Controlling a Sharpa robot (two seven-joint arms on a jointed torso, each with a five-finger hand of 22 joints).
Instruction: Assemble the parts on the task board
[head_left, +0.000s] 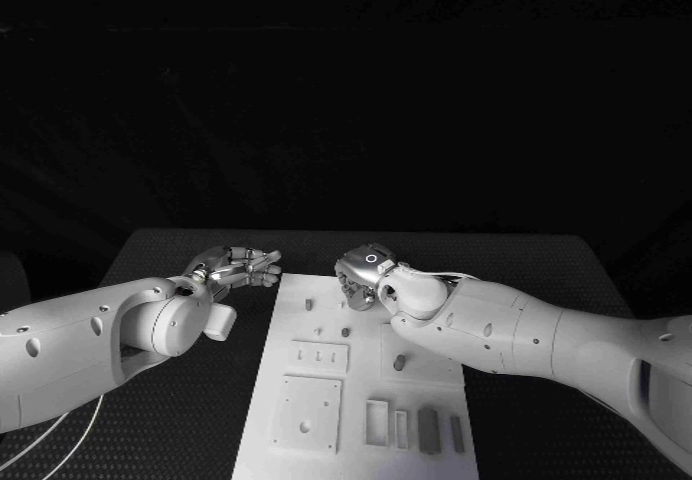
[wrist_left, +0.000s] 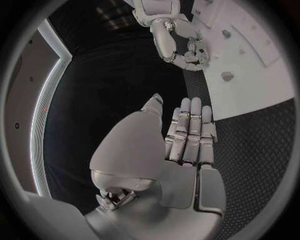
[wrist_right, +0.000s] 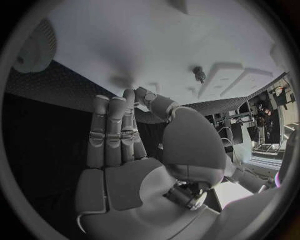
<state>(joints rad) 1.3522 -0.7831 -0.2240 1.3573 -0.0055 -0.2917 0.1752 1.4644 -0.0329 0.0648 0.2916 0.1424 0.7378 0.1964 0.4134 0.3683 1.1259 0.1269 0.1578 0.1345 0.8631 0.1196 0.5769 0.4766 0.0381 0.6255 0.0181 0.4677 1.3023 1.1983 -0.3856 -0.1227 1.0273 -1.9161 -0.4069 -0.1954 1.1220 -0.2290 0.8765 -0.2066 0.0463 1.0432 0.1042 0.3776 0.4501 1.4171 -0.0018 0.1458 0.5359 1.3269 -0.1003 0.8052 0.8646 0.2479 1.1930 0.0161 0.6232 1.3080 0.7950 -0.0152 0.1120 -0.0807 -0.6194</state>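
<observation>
The white task board (head_left: 361, 395) lies lengthwise in the middle of the black table. Small grey parts (head_left: 346, 331) stand on its far half, and one (head_left: 400, 362) sits nearer the middle. My right hand (head_left: 368, 275) is down at the board's far end, fingers pointing down at it. In the right wrist view the fingers (wrist_right: 112, 130) are straight and the thumb bends toward their tips close to the board (wrist_right: 156, 40); whether anything is pinched is hidden. My left hand (head_left: 238, 268) hangs just off the board's far left corner, fingers (wrist_left: 187, 135) straight and holding nothing.
A raised square plate and a smaller oblong one sit on the board's near left. A row of narrow slots and grey bars (head_left: 428, 430) lies at its near right. Black table surface (head_left: 548, 270) surrounds the board. A white cable (head_left: 43, 440) trails under my left arm.
</observation>
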